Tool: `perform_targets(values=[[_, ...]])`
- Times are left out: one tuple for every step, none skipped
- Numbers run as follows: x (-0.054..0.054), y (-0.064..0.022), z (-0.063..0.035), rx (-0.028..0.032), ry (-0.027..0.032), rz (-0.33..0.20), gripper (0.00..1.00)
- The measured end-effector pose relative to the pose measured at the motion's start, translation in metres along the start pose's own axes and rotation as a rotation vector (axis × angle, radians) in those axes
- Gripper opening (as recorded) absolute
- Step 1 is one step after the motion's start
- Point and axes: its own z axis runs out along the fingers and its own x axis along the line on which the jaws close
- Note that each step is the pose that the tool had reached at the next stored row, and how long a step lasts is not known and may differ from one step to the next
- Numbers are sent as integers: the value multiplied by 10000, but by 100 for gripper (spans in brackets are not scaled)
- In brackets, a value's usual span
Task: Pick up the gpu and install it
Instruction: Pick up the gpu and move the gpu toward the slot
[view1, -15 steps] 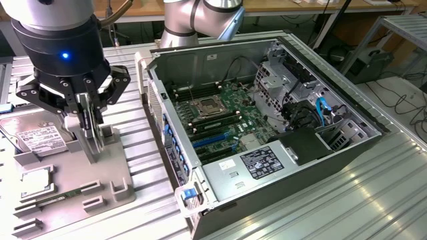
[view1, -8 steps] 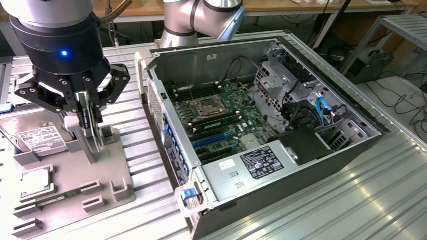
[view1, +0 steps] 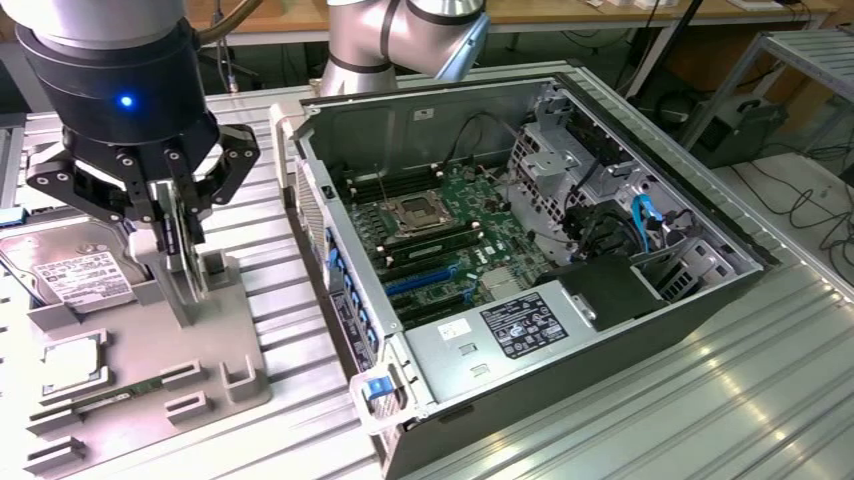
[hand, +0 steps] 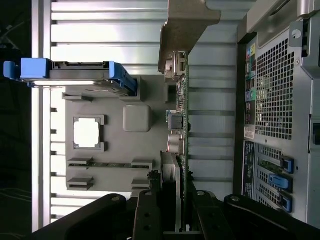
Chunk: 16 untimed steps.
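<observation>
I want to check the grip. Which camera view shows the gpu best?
The wrist view: the gpu runs edge-on along its length, from silver bracket to the pincer closed on it. The exterior view shows it as a thin upright sliver in the pincer, at the grey holder.

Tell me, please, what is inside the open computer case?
A green motherboard with its processor socket, blue expansion slots, a grey power supply and blue cables. The power supply covers whatever lies beneath it.
</observation>
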Motion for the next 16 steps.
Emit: perform_targets(values=[[0, 0, -6, -1, 4, 0, 28], [0, 1, -15, -1, 10, 1, 28], [1, 1, -23, 0, 16, 1, 28], [1, 2, -37, -1, 22, 1, 28], [2, 2, -44, -2, 24, 1, 28], [2, 2, -52, -1, 27, 1, 28], [2, 3, -60, -1, 30, 1, 28], [3, 3, -68, -2, 33, 1, 28], [3, 3, -75, -2, 36, 2, 28], [3, 4, -83, -1, 41, 2, 28], [3, 4, -91, -1, 45, 2, 28], [4, 5, -99, -2, 49, 2, 28], [4, 5, -108, -2, 54, 3, 28], [4, 6, -116, -2, 58, 3, 28], [5, 6, -126, -2, 63, 3, 28], [5, 6, -134, -2, 68, 3, 28]])
